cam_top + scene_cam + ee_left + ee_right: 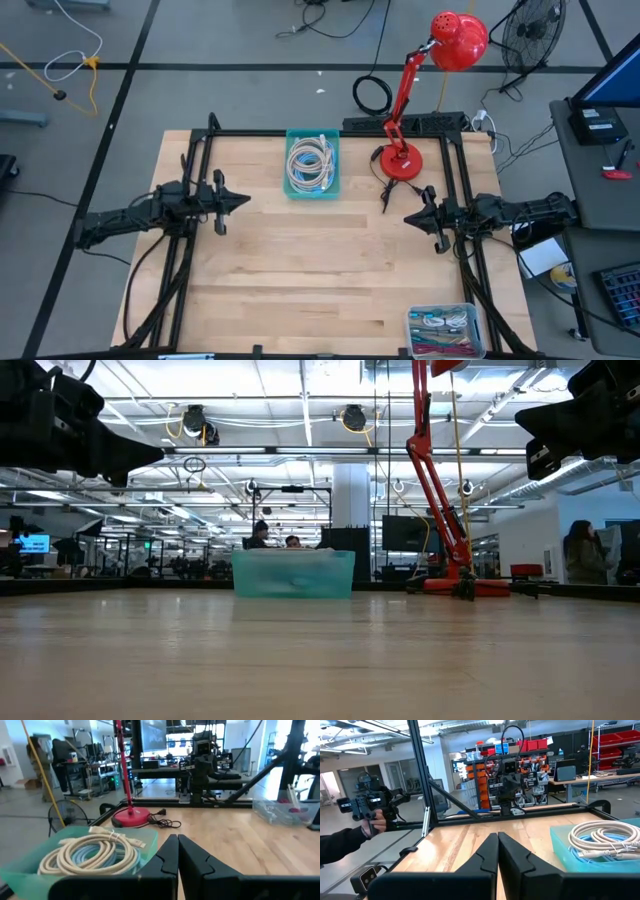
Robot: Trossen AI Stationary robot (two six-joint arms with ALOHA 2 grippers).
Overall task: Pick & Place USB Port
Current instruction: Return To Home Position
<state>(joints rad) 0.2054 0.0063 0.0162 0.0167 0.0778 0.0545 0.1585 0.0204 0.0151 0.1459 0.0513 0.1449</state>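
A teal bin (312,165) of coiled white and pale blue cables (310,160) rests on its base at the table's far middle; it shows in the low view (293,573), the left wrist view (75,857) and the right wrist view (600,847). A clear bin (446,330) with coloured cables sits at the near right edge. My left gripper (243,201) hovers shut over the table's left side, left of the teal bin. My right gripper (408,217) hovers shut over the right side. Both are raised off the table and hold nothing.
A red desk lamp (402,160) stands on its round base at the far right of the table, its black cord (385,195) trailing near my right gripper. A black frame (330,132) borders the table. Bare wood (320,270) lies between the arms. A person's hand holds a device (367,807) beyond the table.
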